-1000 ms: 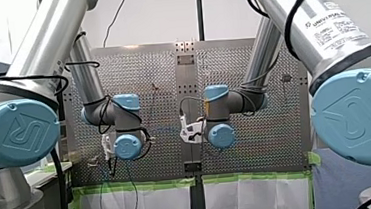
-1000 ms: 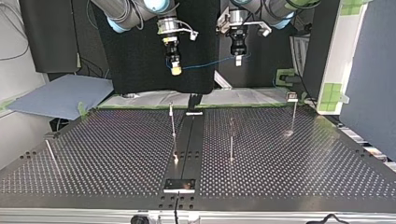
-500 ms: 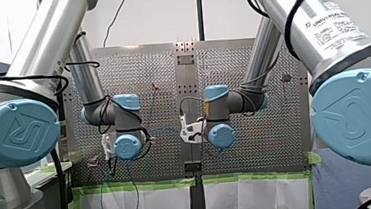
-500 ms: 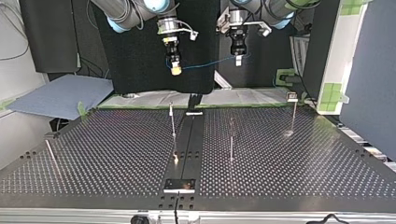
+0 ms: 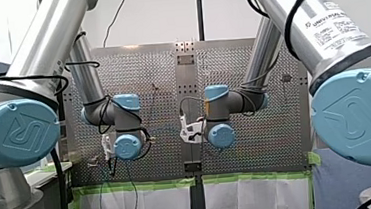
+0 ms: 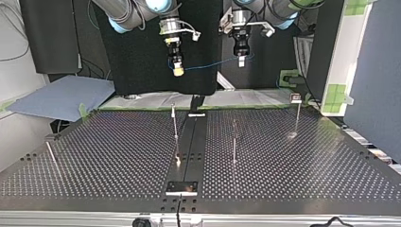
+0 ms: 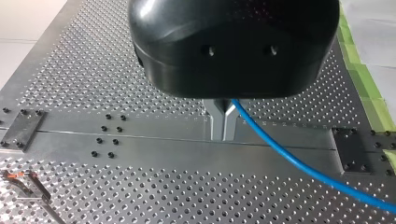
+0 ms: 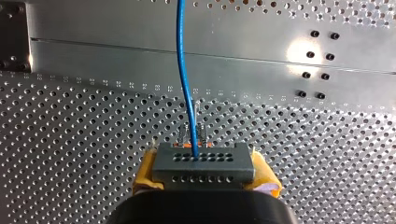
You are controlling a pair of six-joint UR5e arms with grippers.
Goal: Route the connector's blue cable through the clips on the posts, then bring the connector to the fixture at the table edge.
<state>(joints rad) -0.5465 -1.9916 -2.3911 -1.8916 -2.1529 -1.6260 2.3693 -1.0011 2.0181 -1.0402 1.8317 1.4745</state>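
In the top view both arms hang high above the table's far edge. My right gripper, with yellow pads, is shut on the grey connector. The blue cable leaves the connector and stretches across to my left gripper. In the left wrist view the metal fingers are pinched on the blue cable, which trails away beside them. Thin posts stand on the perforated table below, with no cable in them.
A metal rail runs down the table's middle to a small plate at the near edge. Another thin post leans at the top view's left. A clip post shows below my left gripper. Green tape lines the far edge.
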